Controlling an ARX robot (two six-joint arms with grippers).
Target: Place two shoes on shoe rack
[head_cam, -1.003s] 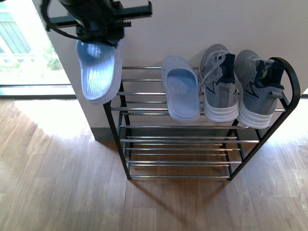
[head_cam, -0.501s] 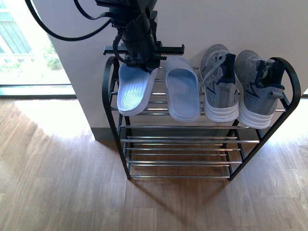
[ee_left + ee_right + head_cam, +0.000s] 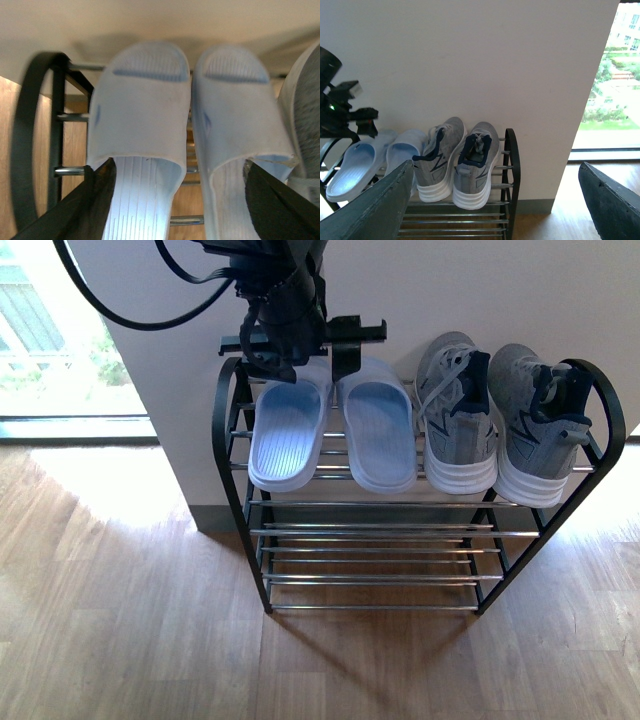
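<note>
left gripper (image 3: pixel 303 352): jaws spread, over the slides | left slide (image 3: pixel 287 433): on the shoe rack (image 3: pixel 229 420) top shelf, directly below the jaws; long axis runs away from them toward the wall | right gripper (image 3: pixel 495 200): jaws spread, well apart; left arm nearer

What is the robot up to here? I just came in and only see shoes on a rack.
The left gripper is open above the left slide, which lies on the top shelf of the shoe rack next to the other slide. The grey sneakers stand beside them on the same shelf. The right gripper is open, away from the rack and holding nothing.
</note>
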